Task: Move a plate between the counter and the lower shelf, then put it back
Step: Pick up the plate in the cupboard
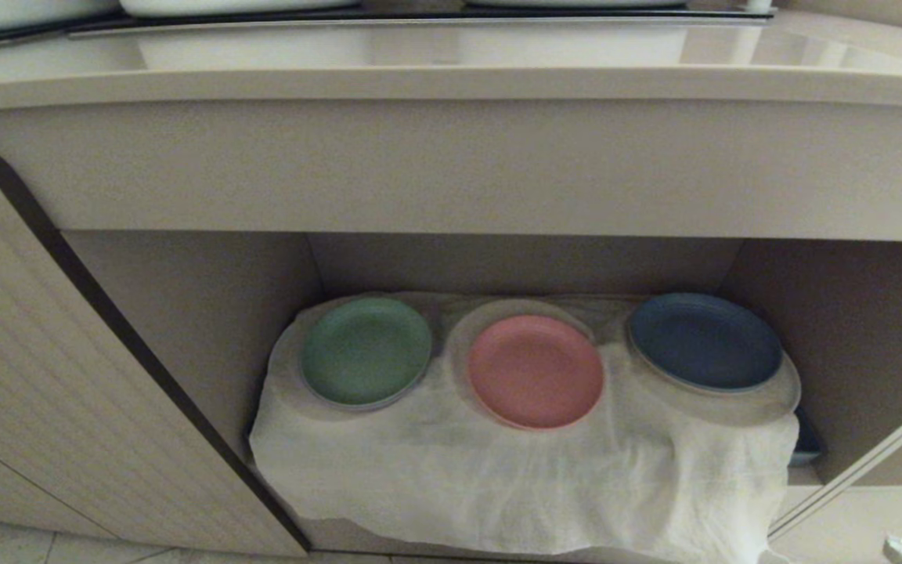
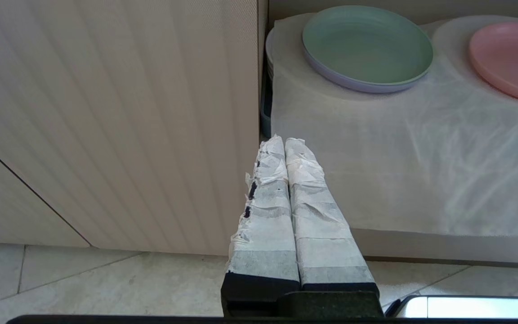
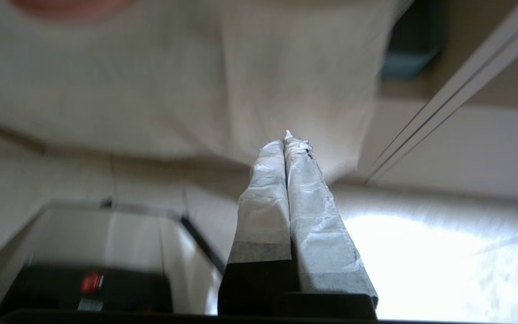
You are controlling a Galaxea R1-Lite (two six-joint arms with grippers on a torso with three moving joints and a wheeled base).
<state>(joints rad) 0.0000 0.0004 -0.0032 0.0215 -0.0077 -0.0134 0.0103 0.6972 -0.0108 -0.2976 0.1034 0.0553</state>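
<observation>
The salmon-pink plate (image 1: pixel 535 370) lies flat on the white cloth (image 1: pixel 498 462) in the middle of the lower shelf (image 1: pixel 521 266), below the counter (image 1: pixel 451 82). Its rim also shows in the left wrist view as the plate (image 2: pixel 511 58) and faintly in the right wrist view as the plate (image 3: pixel 68 8). My left gripper (image 2: pixel 284 140) is shut and empty, low in front of the cabinet door, short of the shelf's left end. My right gripper (image 3: pixel 286 139) is shut and empty, low before the hanging cloth, short of the shelf. Only a small bit of my right arm shows in the head view.
A green plate (image 1: pixel 365 351) lies left of the pink one and a dark blue plate (image 1: pixel 704 341) right of it. An open ribbed cabinet door (image 1: pixel 67 376) stands at the left, another door edge (image 1: pixel 866 462) at the right. The robot's base (image 3: pixel 83 265) is below.
</observation>
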